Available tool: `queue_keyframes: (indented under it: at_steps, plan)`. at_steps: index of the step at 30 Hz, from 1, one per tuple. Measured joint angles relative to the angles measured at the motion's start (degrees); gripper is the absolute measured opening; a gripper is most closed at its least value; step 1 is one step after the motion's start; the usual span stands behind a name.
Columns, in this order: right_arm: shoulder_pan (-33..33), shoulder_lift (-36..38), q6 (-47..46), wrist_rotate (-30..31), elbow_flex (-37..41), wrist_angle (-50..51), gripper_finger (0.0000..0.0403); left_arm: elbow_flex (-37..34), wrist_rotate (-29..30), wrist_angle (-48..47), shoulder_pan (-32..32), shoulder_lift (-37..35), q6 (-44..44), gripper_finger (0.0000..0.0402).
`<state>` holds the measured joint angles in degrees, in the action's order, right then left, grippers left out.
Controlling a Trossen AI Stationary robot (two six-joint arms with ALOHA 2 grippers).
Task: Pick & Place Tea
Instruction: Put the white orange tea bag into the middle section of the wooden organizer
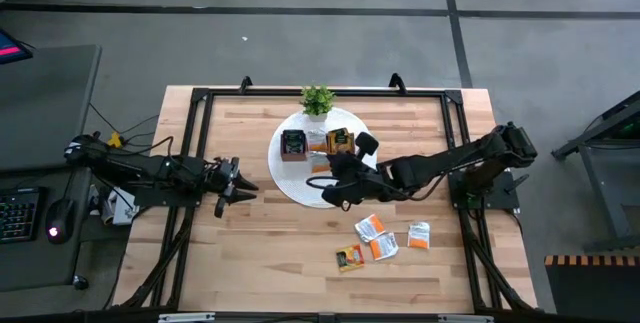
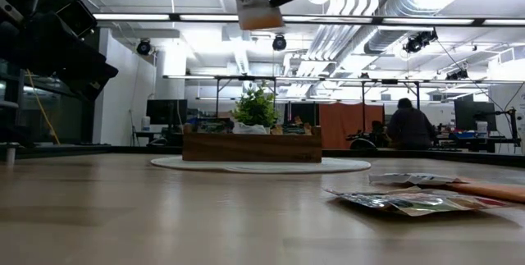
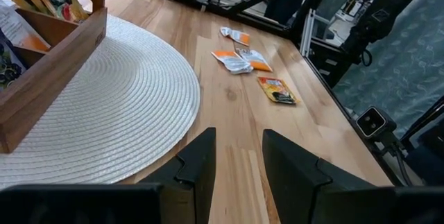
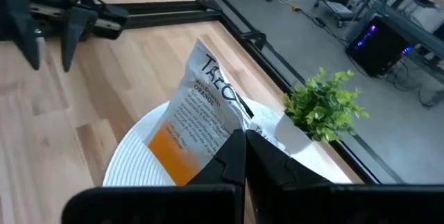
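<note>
Item one: the right gripper (image 4: 239,156), which we find raised above the white round mat (image 1: 300,188), its fingers pressed together on a white-and-orange tea sachet (image 4: 198,116). In the low view the same sachet (image 2: 258,12) hangs high in the air over the wooden tray (image 2: 252,146).

Item two: the left gripper (image 3: 238,165), which we log near the mat's left edge, low over the table (image 1: 250,253), fingers spread with bare wood showing between them (it holds nothing).

Item three: the wooden tray (image 1: 318,144), set on the mat, with dark sachets in its left compartment and orange ones at its right end; we cannot read the middle compartment clearly.

Item four: loose tea on the table, well apart from the mat, toward the near right. We count two orange-and-white sachets (image 1: 374,236) overlapping, one white sachet (image 1: 419,235) just beside them, and one darker orange sachet (image 1: 349,258) lying apart.

Item five: a small potted plant (image 1: 317,101), upright at the mat's far edge, just behind the tray.

Item six: a person (image 2: 408,125) seated in the room beyond.
</note>
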<state>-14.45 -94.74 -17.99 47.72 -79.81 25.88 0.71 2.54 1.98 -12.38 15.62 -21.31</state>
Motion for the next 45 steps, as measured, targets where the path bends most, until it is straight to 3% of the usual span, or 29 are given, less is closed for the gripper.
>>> queue_keyframes:
  at_steps: [7,18,23,33,36,45]
  plan:
    - [2.9,0.0,-1.6,0.6,0.0,1.7,0.0,0.0,0.0,-0.5,0.0,0.0,0.0,0.0117]
    - [12.6,0.0,4.8,-4.7,0.1,-3.1,0.0,0.0,0.0,-0.5,0.0,0.0,0.0,0.0117]
    - [15.1,-0.2,8.4,-10.4,6.1,-16.4,0.0,0.0,0.0,-0.5,0.0,0.0,0.0,0.0117]
    - [17.2,-0.2,6.7,-11.5,19.6,-33.4,0.0,0.0,0.0,-0.5,0.0,0.0,0.0,0.0117]
    - [18.1,-0.2,5.1,-9.7,23.1,-35.6,0.0,0.0,0.0,-0.5,0.0,0.0,0.0,0.0117]
    - [21.0,-1.2,5.6,-15.4,28.3,-44.4,0.0,0.0,0.0,-0.5,0.0,0.0,0.0,0.0117]
